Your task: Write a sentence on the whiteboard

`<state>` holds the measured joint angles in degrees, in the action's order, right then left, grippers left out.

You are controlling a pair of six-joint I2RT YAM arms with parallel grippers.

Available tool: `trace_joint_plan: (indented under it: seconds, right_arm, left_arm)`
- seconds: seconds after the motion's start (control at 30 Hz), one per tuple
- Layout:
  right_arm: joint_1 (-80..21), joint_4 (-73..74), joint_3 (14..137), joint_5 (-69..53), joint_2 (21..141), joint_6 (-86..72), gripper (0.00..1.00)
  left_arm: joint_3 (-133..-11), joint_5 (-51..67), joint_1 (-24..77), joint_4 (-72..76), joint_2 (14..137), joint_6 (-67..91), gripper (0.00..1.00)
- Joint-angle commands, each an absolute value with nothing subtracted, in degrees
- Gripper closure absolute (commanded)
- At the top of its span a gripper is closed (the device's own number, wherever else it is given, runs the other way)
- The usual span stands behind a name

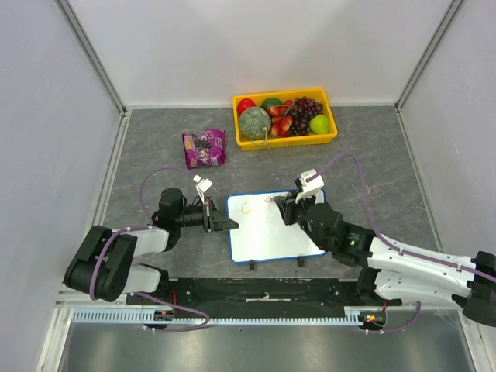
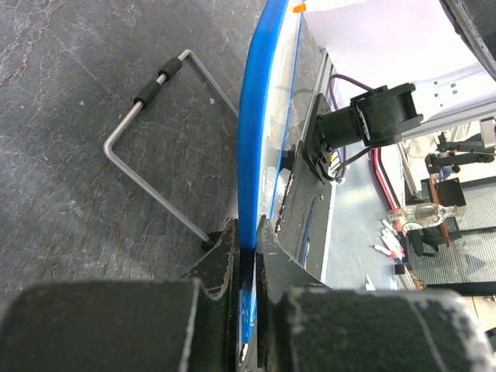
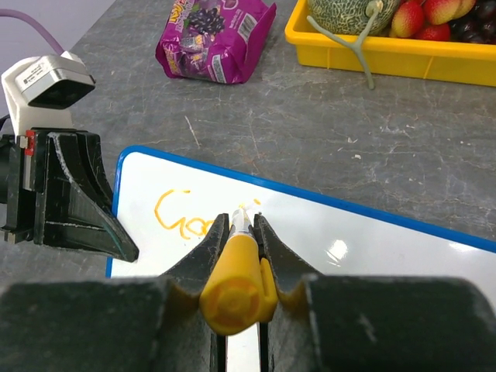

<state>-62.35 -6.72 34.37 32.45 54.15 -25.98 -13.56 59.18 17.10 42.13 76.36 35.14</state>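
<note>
Step in hand: writing, early in the first word

whiteboard (image 1: 273, 236) sits lower middle of the top view on the grey worktop (image 1: 155, 167), between the two arms. It looks propped at a slant on a wire leg (image 2: 151, 167), seen at the left of the left wrist view

left fingers (image 2: 270, 242) closed on the board's blue rim, clamped at its left edge; in the top view they show (image 1: 225, 222) right at that edge. Reads as a steadying hold

right fingers (image 3: 208, 252) closed on an orange marker (image 3: 236, 283), held point-forward with the tip on or just above the white surface; exact contact cannot be told. In the top view they (image 1: 285, 211) are over the upper part of the board

sentence (image 3: 186, 221) so far is only a few orange cursive letters, roughly "Goo", in the upper left corner of the board, with the marker tip just right of the last letter. The rest of the board is blank, so most of the task is left

Next move, as a judgement: finish this word with the tip travelling toward the right of the board, light even pressure, while the left clamp does not let the board slide. The slant means the tip height must follow the surface. Risk: pushing too hard could shift the board

Not involved: yellow fruit tray (image 1: 287, 142) and purple snack bag (image 1: 204, 148) in the upper part of the top view, well apart from the board
</note>
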Motion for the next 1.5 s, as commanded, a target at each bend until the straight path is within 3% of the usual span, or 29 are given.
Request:
trace_joint_plan:
  seconds: [0.0,1.47]
  right_arm:
    - [-62.0,-4.0,32.6,31.6,53.9,-27.0,1.0]
    - [-61.9,-5.5,31.6,27.8,46.2,-24.4,1.0]
  left_arm:
    - [-14.3,56.2,17.2,40.8,77.1,32.8,0.98]
    - [-13.8,52.5,17.1,36.6,72.0,31.4,0.98]
